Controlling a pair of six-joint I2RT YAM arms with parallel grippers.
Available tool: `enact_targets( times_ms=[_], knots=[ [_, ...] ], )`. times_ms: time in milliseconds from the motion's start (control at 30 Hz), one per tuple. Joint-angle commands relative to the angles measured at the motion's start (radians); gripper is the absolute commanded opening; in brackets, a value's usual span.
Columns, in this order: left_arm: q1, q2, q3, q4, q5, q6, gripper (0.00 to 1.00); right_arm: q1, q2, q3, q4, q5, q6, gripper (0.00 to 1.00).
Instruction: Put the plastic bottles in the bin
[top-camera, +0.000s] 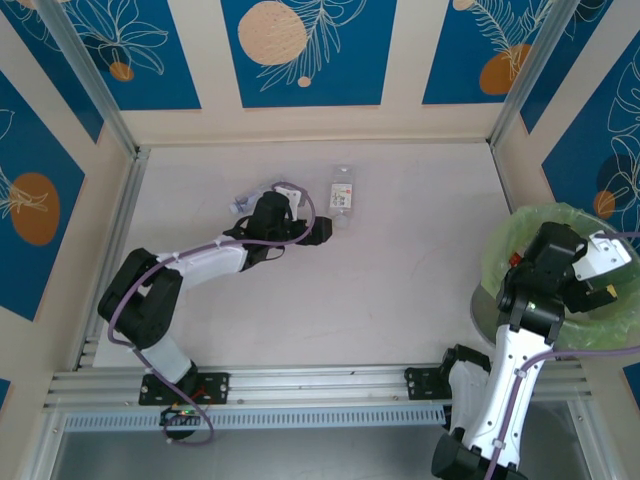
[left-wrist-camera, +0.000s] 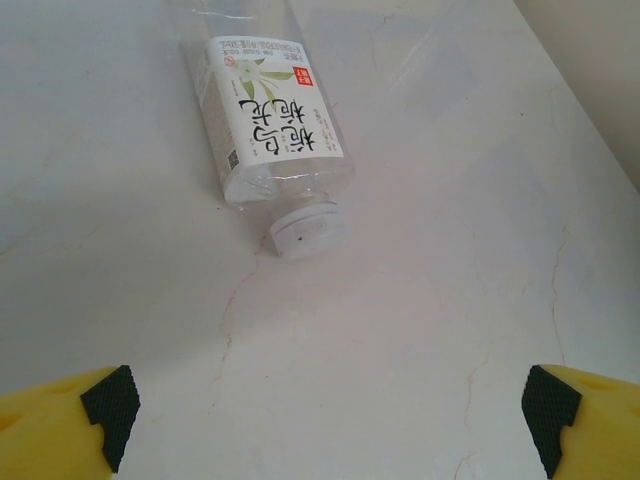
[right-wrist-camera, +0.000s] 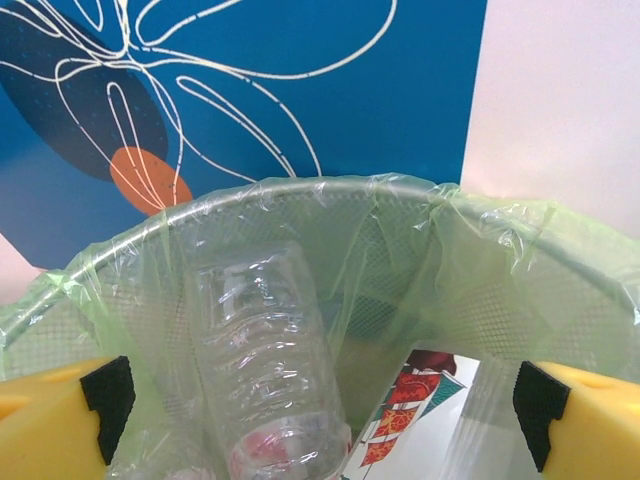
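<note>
Saw the white-labelled bottle (left-wrist-camera: 270, 120) lying on the desk (left-wrist-camera: 450, 300) ahead of the left fingers (left-wrist-camera: 50, 440), spread apart, cap toward them, long axis running away; right fingers (right-wrist-camera: 50, 420), also apart, above the bin (right-wrist-camera: 300, 185).

bottle (left-wrist-camera: 270, 115) base cut off (top edge)
</note>
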Motion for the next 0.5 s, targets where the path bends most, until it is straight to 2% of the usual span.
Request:
enact_targets(
  times_ms=[0,167,467],
  knots=[
    [0.008,0.014,0.029,0.007,0.023,-0.008,1.0,0.004,-0.012,0.034,0.0,0.023,0.046,1.0],
    [0.008,0.012,0.027,0.004,0.017,-0.009,1.0,0.008,-0.017,0.047,0.0,-0.086,0.047,0.99],
    [0.008,-0.005,0.025,-0.042,-0.059,-0.023,1.0,0.025,-0.019,0.067,0.009,-0.398,-0.002,1.0]
  ],
)
